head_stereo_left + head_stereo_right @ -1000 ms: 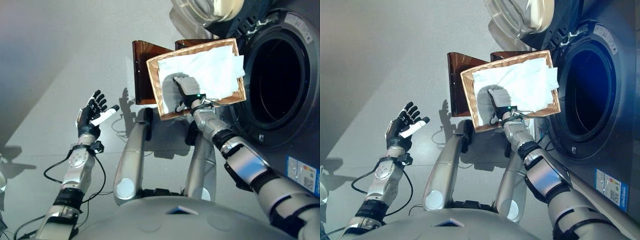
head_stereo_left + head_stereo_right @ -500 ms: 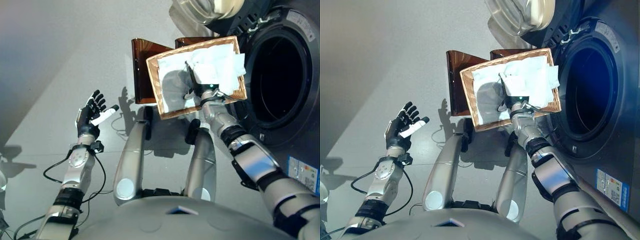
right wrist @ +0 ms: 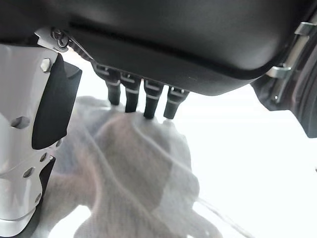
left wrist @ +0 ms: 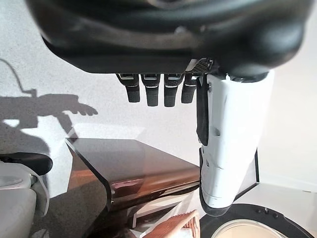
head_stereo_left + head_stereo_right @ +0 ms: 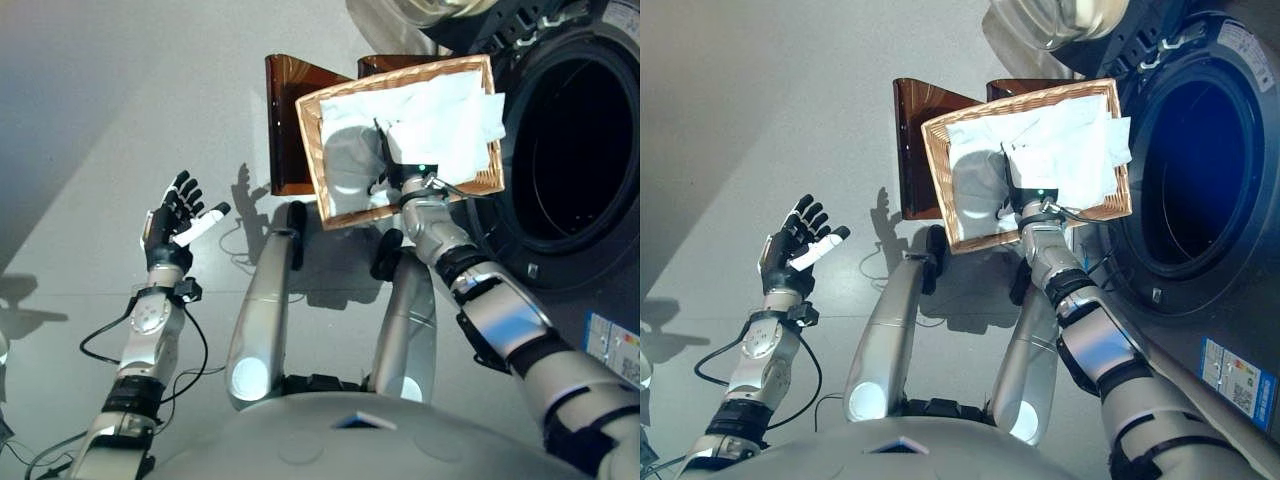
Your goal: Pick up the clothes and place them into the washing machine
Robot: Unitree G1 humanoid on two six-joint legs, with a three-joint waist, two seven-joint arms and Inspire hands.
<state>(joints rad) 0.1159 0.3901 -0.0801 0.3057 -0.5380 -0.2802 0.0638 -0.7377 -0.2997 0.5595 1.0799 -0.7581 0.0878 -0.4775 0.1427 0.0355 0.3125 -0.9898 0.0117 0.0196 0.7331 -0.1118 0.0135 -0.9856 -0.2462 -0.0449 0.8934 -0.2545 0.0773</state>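
A heap of white clothes (image 5: 450, 115) fills a wicker basket (image 5: 310, 160) that rests on a brown stand (image 5: 285, 120). My right hand (image 5: 392, 160) is inside the basket, open just over the cloth near the middle of the heap. In the right wrist view the white cloth (image 3: 138, 168) lies below the fingers (image 3: 173, 39) and leaves their tips in plain view. The washing machine's dark drum opening (image 5: 575, 150) gapes just right of the basket. My left hand (image 5: 172, 215) is held up over the floor at the left, open and holding nothing, as the left wrist view (image 4: 158, 44) confirms.
The washer's round door (image 5: 400, 10) stands swung open above the basket. Grey floor (image 5: 120, 90) stretches to the left of the stand. A label (image 5: 612, 345) sits low on the machine's front.
My right hand has gone from lying flat on the cloth near the basket's left part to being turned on edge, open over the cloth further in. The left hand has stayed raised.
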